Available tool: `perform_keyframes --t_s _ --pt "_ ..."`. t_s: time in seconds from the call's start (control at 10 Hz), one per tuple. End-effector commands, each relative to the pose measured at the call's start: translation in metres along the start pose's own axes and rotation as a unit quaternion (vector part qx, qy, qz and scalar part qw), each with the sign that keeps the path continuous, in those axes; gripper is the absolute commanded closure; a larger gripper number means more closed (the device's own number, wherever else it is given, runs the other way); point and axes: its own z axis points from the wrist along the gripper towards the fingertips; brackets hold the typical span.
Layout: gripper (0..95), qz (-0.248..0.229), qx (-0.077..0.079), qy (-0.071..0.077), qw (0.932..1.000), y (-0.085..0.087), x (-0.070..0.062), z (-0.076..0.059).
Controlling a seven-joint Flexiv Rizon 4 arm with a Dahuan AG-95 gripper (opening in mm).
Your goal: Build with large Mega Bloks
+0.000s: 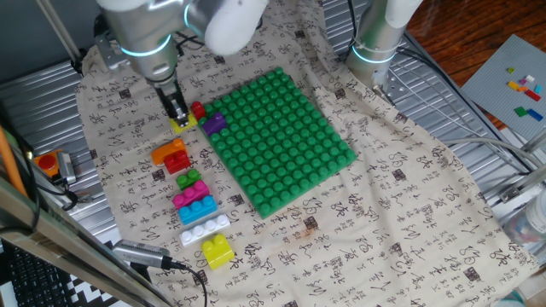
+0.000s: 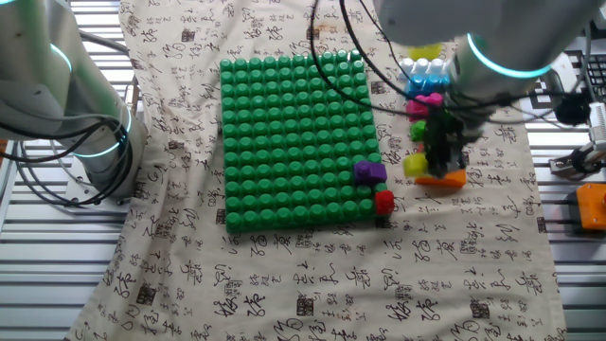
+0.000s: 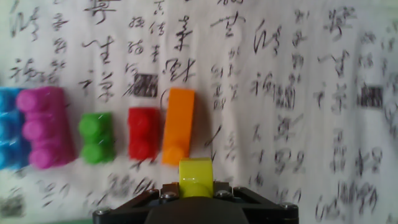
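My gripper (image 1: 178, 119) is shut on a small yellow Mega Blok (image 3: 196, 176), which shows at its tips in the other fixed view (image 2: 417, 164) too. It hangs well above the cloth, left of the green baseplate (image 1: 281, 141). A red blok (image 1: 198, 110) and a purple blok (image 1: 214, 123) sit at the baseplate's left corner. Below the gripper lie an orange blok (image 3: 178, 124), a red blok (image 3: 143, 132), a green blok (image 3: 97, 137), a pink blok (image 3: 45, 126) and a blue blok (image 3: 7, 127). A white blok (image 1: 205, 228) and a yellow blok (image 1: 217, 250) end the row.
The table is covered by a printed cloth (image 1: 384, 196). A second arm's base (image 1: 375, 43) stands at the back right. A pale grey plate with tiny bricks (image 1: 512, 81) lies far right. An orange device (image 1: 49, 162) sits at the left edge.
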Motion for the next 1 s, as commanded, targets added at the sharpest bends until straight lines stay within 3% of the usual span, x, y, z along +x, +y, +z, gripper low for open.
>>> perform_keyframes --t_s 0.1,0.3,0.5,0.8,1.0 --pt "95.0 0.011 -0.003 -0.003 0.9999 0.012 0.006 -0.003" --pt "95.0 0.011 -0.005 -0.002 0.9999 0.024 0.010 -0.002" --pt "95.0 0.008 -0.013 0.000 0.9999 0.025 0.009 -0.001" --pt "95.0 0.003 0.002 0.000 1.0000 0.025 0.009 -0.001" --pt "95.0 -0.007 0.000 0.000 1.0000 0.025 0.009 -0.001"
